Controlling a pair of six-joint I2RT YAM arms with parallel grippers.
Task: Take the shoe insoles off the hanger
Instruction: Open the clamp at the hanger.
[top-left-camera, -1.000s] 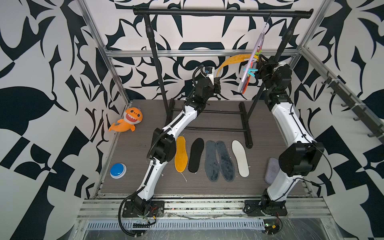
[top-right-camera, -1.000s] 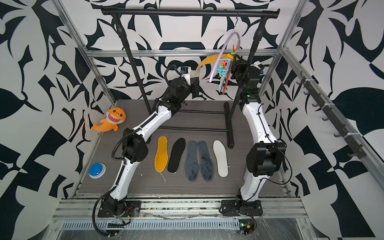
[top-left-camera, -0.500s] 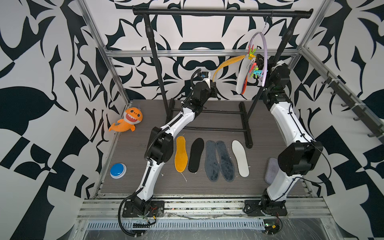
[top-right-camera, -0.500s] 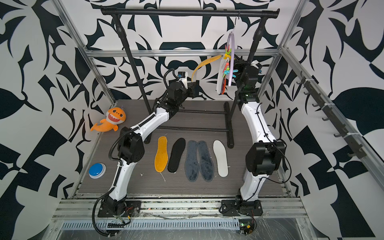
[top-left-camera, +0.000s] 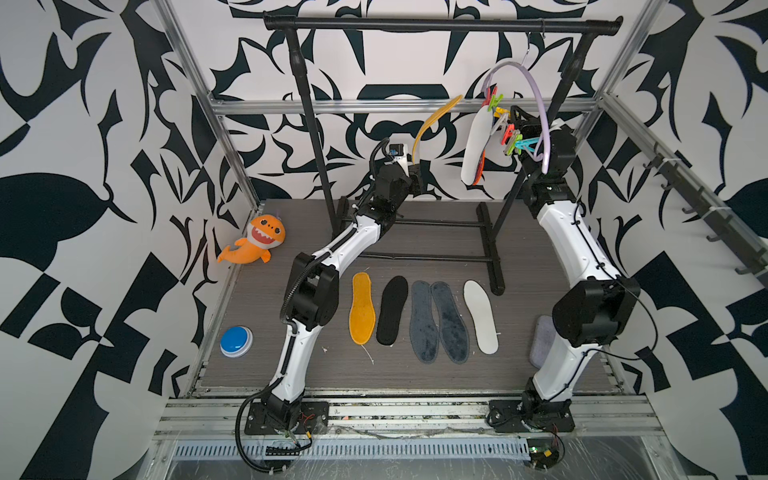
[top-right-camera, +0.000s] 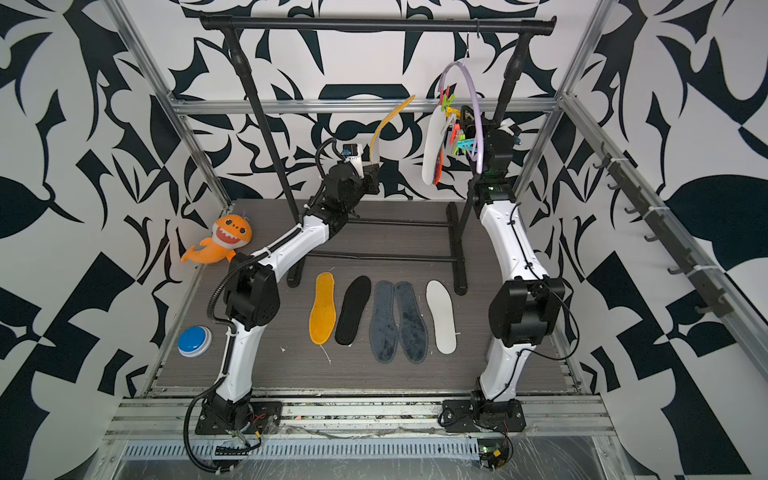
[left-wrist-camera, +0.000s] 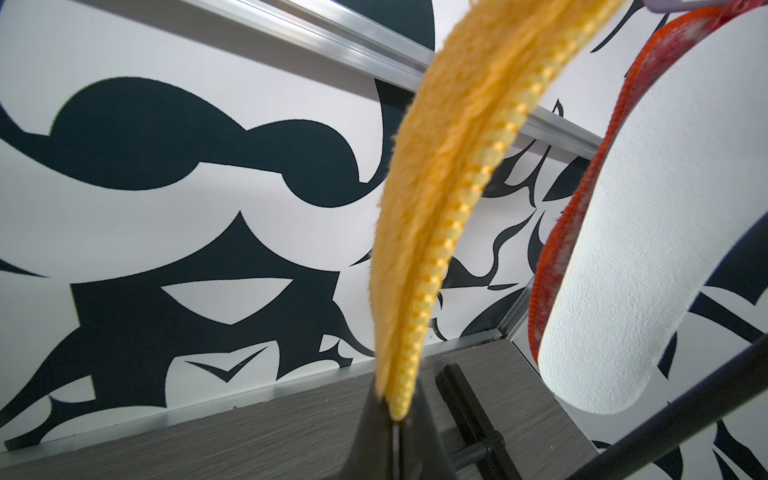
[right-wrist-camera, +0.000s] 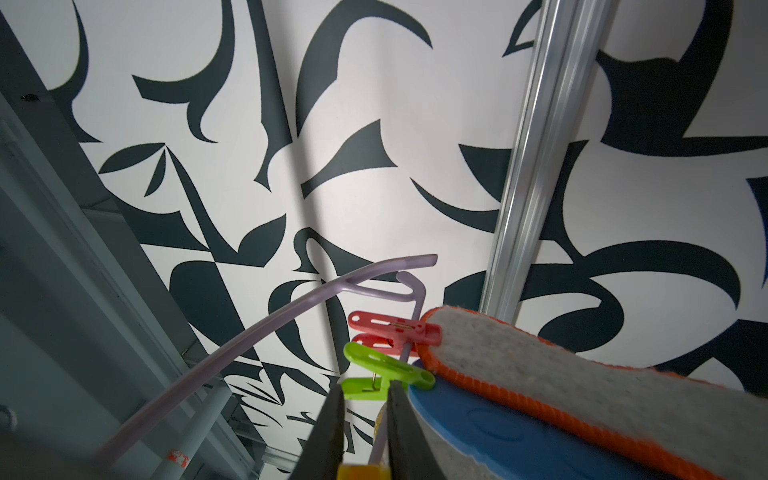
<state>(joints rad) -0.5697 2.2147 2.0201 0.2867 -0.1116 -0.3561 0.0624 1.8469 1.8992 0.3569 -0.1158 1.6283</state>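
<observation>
Occlusion: right claw (right-wrist-camera: 365, 419) sits behind hanger (right-wrist-camera: 270, 322) pegs (top-left-camera: 512, 139) in both top views; wrist view shows jaws straddling hanger bar, grip unclear. Left claw (left-wrist-camera: 392, 419) clamps orange insole (left-wrist-camera: 449, 174) arching above it, upper end cut off.

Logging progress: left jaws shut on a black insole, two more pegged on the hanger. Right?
Not black: the left wrist view shows the left gripper with its jaws shut on the fuzzy orange insole. The black insole lies on the floor. Two more do hang pegged on the hanger.
</observation>
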